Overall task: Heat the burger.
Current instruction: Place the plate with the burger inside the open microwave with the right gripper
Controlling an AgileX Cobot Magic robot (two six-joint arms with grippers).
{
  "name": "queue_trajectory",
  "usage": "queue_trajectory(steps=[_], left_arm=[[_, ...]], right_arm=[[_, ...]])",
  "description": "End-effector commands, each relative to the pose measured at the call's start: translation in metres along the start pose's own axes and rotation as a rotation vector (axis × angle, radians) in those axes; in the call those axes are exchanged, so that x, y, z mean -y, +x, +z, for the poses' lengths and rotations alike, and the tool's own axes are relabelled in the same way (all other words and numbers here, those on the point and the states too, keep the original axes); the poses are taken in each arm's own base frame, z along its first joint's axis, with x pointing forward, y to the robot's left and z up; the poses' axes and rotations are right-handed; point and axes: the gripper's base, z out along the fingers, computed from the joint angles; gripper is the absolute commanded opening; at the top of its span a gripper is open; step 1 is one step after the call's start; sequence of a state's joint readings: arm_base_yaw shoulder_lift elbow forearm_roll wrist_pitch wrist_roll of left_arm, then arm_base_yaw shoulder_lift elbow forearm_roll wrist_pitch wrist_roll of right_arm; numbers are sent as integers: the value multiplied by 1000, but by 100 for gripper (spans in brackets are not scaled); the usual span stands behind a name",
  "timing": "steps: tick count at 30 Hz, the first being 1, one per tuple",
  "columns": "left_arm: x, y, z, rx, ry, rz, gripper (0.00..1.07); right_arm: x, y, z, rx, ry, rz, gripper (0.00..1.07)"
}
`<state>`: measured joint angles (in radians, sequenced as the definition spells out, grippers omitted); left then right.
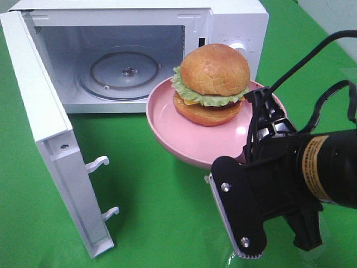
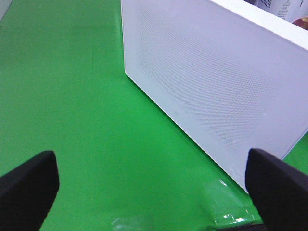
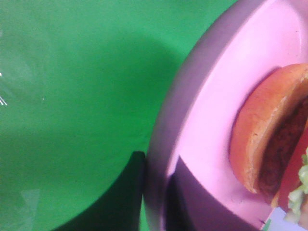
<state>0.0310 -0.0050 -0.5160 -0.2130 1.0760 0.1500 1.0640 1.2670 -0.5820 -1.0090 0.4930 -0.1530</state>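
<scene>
Currently the fist-sized burger [image 1: 213,84], with glossy golden-brown buns, ruffled green lettuce and yellow cheese, sits on a round pink plate [image 1: 189,142]. The right fingers [image 3: 115,207] are nearly closed on the plate's rim, one above and one below. They hold it raised just in front of the open white microwave [image 1: 234,22], where a round glass turntable [image 1: 120,72] shows inside. The left fingers [image 2: 29,187] stand wide apart, gripping nothing, over the green table [image 2: 72,96] beside the microwave's white door [image 2: 216,82].
</scene>
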Motion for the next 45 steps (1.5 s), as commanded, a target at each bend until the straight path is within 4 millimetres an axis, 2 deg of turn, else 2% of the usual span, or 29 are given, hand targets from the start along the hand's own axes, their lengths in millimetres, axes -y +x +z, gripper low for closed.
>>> queue_trajectory(steps=[1, 6, 15, 26, 30, 37, 45], left_arm=[[1, 2, -3, 22, 3, 9, 98], [1, 2, -3, 22, 3, 9, 98], [1, 2, -3, 22, 3, 9, 98], [1, 2, -3, 22, 3, 9, 98], [1, 2, -3, 22, 3, 9, 98], [1, 2, -3, 22, 3, 9, 98], [1, 2, -3, 22, 3, 9, 98]], right_arm=[[10, -1, 0, 93, 61, -117, 0], [12, -1, 1, 125, 74, -136, 0], [17, 15, 8, 135, 56, -123, 0], [15, 15, 8, 171, 31, -247, 0], [14, 14, 8, 185, 15, -237, 0], [18, 27, 11, 165, 8, -191, 0], [23, 32, 12, 176, 39, -192, 0]])
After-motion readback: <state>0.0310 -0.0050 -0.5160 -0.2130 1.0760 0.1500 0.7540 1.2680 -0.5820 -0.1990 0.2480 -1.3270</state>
